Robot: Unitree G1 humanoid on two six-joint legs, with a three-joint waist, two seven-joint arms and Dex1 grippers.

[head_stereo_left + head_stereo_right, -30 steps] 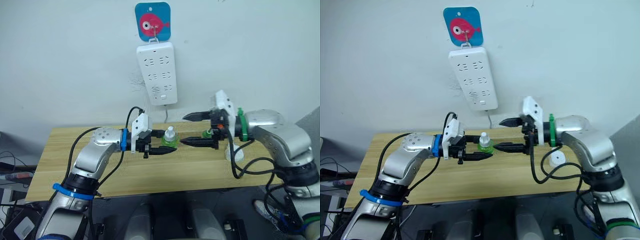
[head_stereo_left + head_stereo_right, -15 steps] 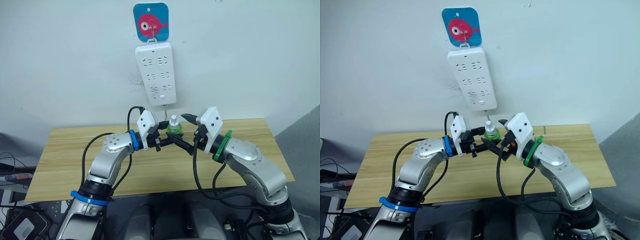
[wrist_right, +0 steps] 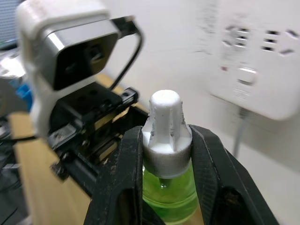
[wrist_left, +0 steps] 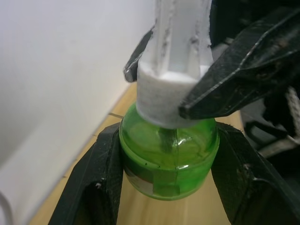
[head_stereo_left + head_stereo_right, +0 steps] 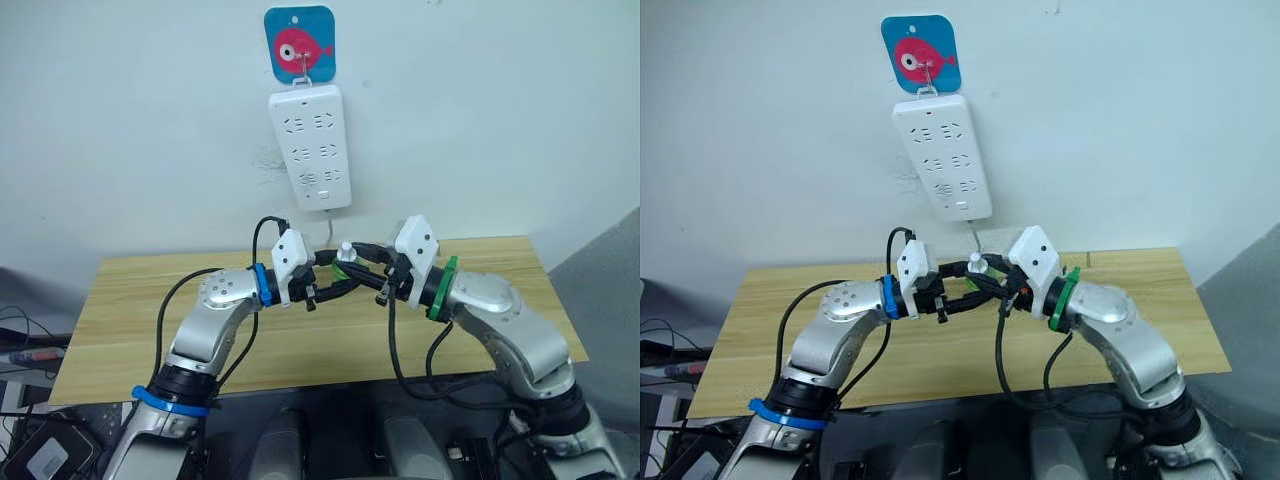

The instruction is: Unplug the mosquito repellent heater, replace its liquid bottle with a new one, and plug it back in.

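While both arms meet mid-air, cap removal on the new bottle looks underway.
Left gripper (image 4: 166, 183) clamps the green liquid bottle (image 4: 168, 157) steady; right gripper (image 3: 161, 154) pinches its white cap (image 3: 166, 126), power strip (image 5: 311, 148) at 12 o'clock; heater unseen.

Bottle (image 4: 168, 157) – glossy translucent green plastic; cap (image 3: 166, 129) – matt, rough white.

I'm finding no readable text; the blue card (image 5: 301, 42) above the power strip (image 5: 311, 148) is showing only a fish picture.
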